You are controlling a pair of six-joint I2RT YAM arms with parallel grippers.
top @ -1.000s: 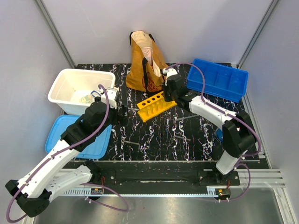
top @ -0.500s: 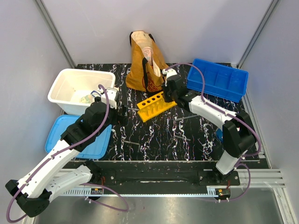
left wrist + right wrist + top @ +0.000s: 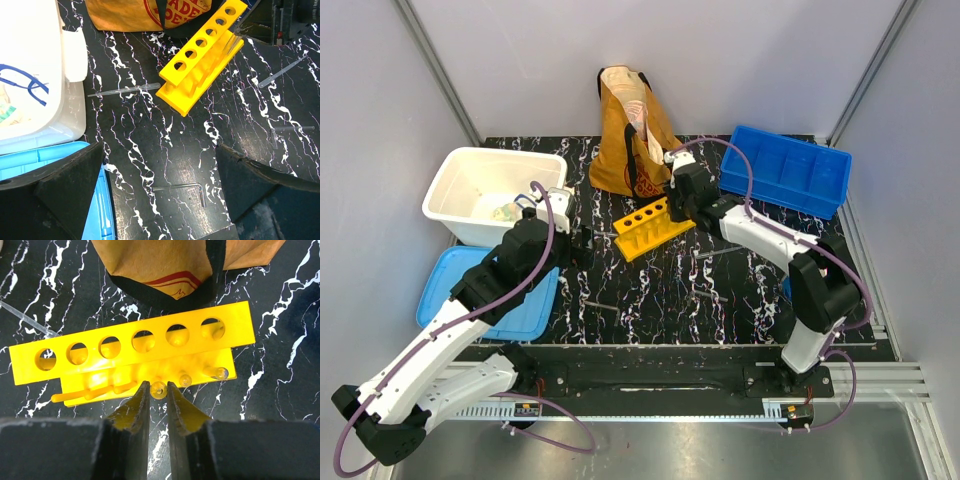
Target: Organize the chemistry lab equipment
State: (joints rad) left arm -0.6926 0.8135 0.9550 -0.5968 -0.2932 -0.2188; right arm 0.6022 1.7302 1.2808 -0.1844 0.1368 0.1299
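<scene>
The yellow six-hole rack [image 3: 653, 227] [image 3: 135, 347] [image 3: 202, 60] stands mid-table in front of the tote bag. My right gripper [image 3: 158, 390] [image 3: 677, 205] hangs over the rack's near edge, jaws nearly together on a clear test tube [image 3: 158, 388] standing on the rack's base. Two more clear tubes [image 3: 220, 373] stand to its right. My left gripper [image 3: 160, 195] [image 3: 583, 243] is wide open, holding nothing, above a thin bent rod [image 3: 185, 189]. Clear pipettes [image 3: 125, 91] [image 3: 282, 72] lie left and right of the rack.
A mustard-brown tote bag [image 3: 630, 140] stands just behind the rack. A white bin [image 3: 470, 165] and a flat blue lid [image 3: 445, 285] lie at the left, a blue divided tray [image 3: 785, 170] at the back right. A bent metal hex key lies on the table's right side.
My right gripper has lowered slightly over the rack. The left arm has stayed still and open.
</scene>
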